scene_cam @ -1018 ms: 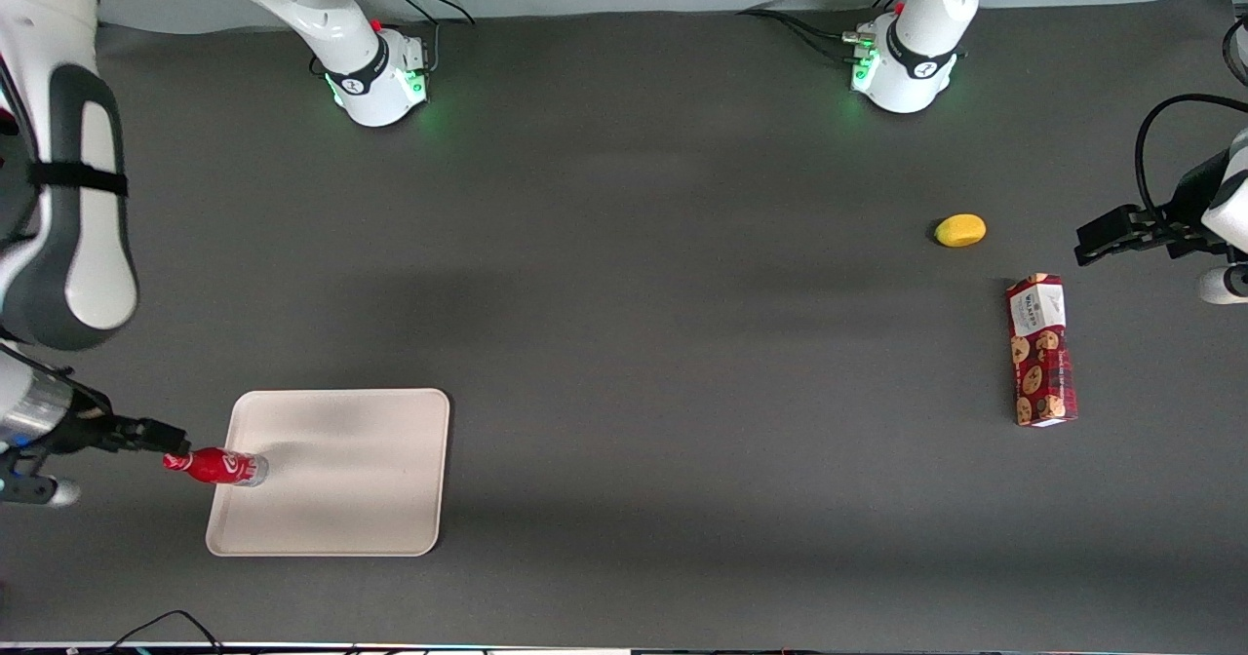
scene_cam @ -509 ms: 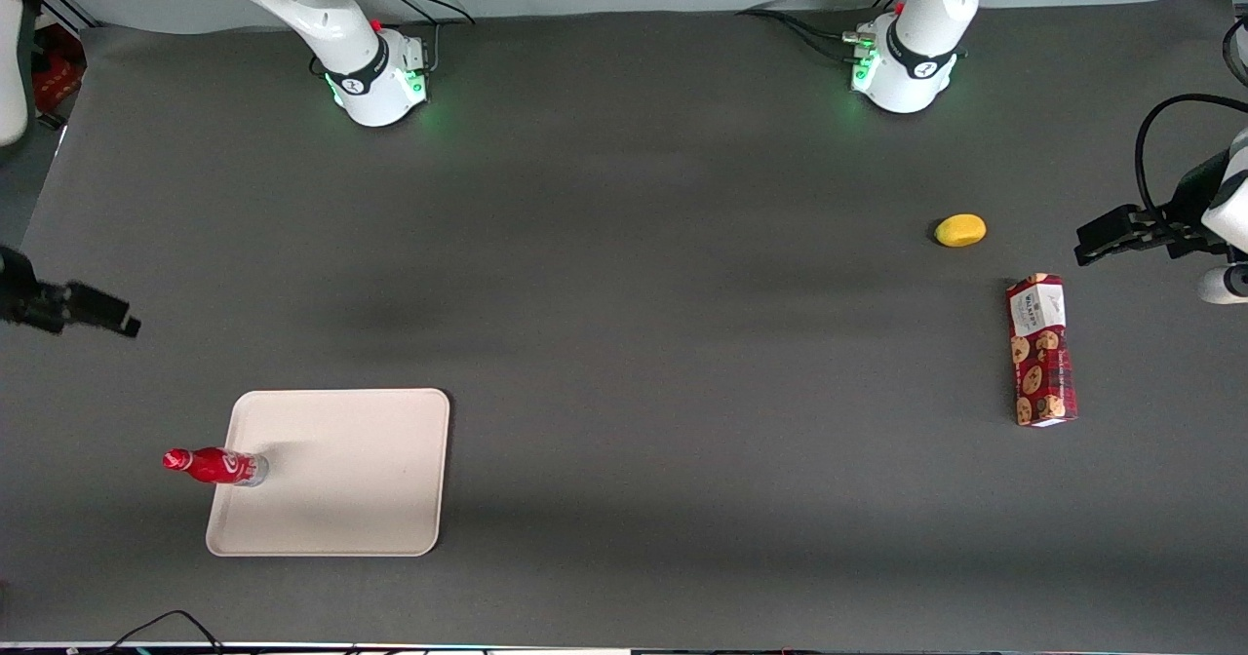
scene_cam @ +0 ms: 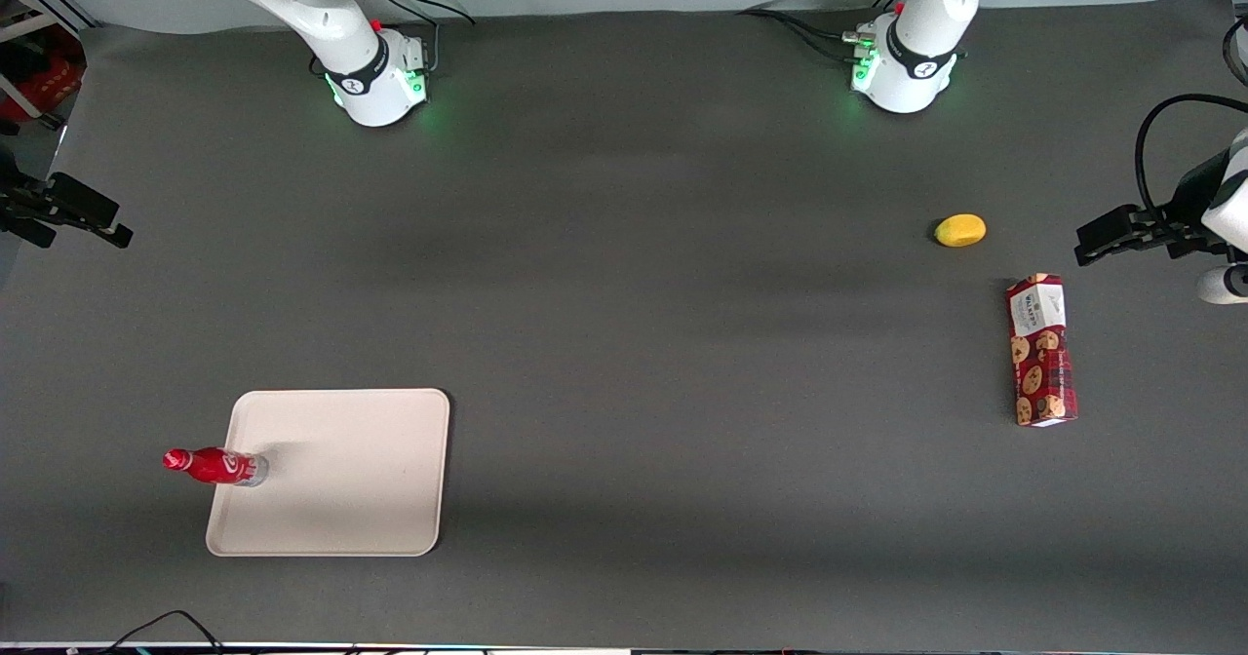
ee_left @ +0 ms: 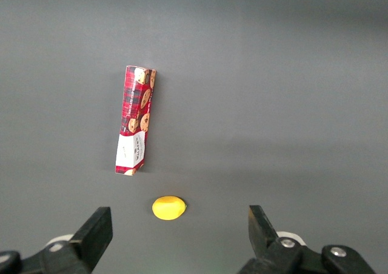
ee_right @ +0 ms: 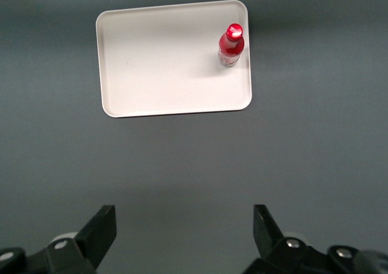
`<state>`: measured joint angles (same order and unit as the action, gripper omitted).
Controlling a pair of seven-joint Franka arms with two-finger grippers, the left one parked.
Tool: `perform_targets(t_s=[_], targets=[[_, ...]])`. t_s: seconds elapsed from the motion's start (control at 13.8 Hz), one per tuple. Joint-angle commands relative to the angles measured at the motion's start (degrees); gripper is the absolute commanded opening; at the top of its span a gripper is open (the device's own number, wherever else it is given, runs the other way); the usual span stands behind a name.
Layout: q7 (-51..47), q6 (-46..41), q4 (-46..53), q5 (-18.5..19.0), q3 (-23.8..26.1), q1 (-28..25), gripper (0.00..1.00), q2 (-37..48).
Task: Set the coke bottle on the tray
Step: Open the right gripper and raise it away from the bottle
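standing upright on the tray [scene_cam: 370,499], close to its edge at the working arm's end, i see the coke bottle [scene_cam: 216,466]. my gripper [scene_cam: 83,223] hangs high, well apart from the bottle, fingers spread and empty. a cookie box [scene_cam: 1041,350] and a lemon [scene_cam: 960,230] lie toward the parked arm's end.

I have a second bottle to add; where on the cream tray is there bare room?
The cream-white rectangular tray is bare except where the small red coke bottle stands upright near one edge, toward the working arm's end. The open gripper hangs well away above the bare grey table.
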<state>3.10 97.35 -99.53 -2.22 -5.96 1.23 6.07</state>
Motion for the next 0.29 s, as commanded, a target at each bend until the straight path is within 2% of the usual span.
perform_targets(t_s=[0.0, 0.22], targets=[[-0.73, -0.23, -0.93, 0.20, -0.36, -0.71, 1.00, 0.17], [-0.81, -0.23, -0.93, 0.20, -0.36, -0.71, 1.00, -0.10]])
